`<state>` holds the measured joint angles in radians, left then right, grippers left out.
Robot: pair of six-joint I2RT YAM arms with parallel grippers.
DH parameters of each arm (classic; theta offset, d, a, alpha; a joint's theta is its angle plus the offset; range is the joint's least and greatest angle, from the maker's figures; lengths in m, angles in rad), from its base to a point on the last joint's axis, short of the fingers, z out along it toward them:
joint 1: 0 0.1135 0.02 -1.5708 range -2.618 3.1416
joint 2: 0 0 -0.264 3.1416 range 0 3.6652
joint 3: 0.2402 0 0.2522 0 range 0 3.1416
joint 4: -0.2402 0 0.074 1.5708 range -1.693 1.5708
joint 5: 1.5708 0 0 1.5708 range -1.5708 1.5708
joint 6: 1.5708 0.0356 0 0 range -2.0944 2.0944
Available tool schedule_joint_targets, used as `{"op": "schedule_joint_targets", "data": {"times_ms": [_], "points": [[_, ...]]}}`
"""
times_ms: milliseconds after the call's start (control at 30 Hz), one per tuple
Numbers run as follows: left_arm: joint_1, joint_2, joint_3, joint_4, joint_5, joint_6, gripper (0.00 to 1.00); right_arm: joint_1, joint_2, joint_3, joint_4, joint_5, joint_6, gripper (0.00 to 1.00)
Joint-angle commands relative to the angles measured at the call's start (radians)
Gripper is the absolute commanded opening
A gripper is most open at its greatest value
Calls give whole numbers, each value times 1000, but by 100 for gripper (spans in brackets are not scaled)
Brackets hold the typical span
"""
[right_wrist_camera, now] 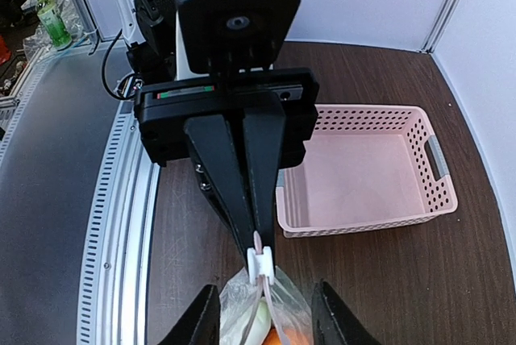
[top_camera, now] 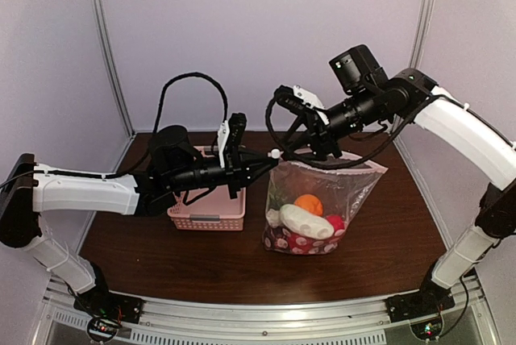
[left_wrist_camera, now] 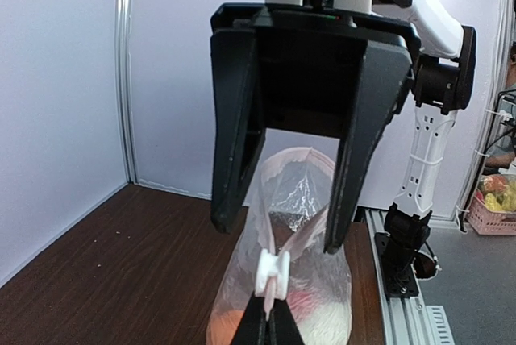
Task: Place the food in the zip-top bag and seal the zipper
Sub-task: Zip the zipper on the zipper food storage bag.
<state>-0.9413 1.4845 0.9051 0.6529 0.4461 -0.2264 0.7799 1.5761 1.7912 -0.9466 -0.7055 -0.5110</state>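
Note:
The transparent zip-top bag [top_camera: 326, 188] hangs upright between my grippers, its bottom on the table. The food is inside it: an orange piece [top_camera: 308, 204], a whitish piece [top_camera: 305, 221] and red pieces [top_camera: 334, 223]. My left gripper [top_camera: 269, 158] [left_wrist_camera: 268, 313] [right_wrist_camera: 258, 242] is shut on the end of the zipper strip, right beside the white slider [left_wrist_camera: 272, 271] [right_wrist_camera: 260, 264]. My right gripper [top_camera: 302, 149] [left_wrist_camera: 282, 236] [right_wrist_camera: 266, 317] is open. Its fingers straddle the bag's mouth just behind the slider and do not touch it.
The pink slatted basket [top_camera: 205, 218] [right_wrist_camera: 363, 176] stands behind my left gripper with nothing showing inside it. The metal rail [top_camera: 266, 313] runs along the table's near edge. White walls close in the left, back and right.

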Motion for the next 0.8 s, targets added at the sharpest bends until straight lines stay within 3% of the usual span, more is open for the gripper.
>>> {"op": "schedule_joint_targets", "data": {"times_ms": [0,333,767], "points": [[3,-27,-1,15,14,10,0,29,11,27,17,8,19,35],[3,-27,-2,24,22,6,0,56,38,52,12,41,26,26],[3,-35,-15,20,2,8,0,59,45,61,-34,85,12,1]]}}
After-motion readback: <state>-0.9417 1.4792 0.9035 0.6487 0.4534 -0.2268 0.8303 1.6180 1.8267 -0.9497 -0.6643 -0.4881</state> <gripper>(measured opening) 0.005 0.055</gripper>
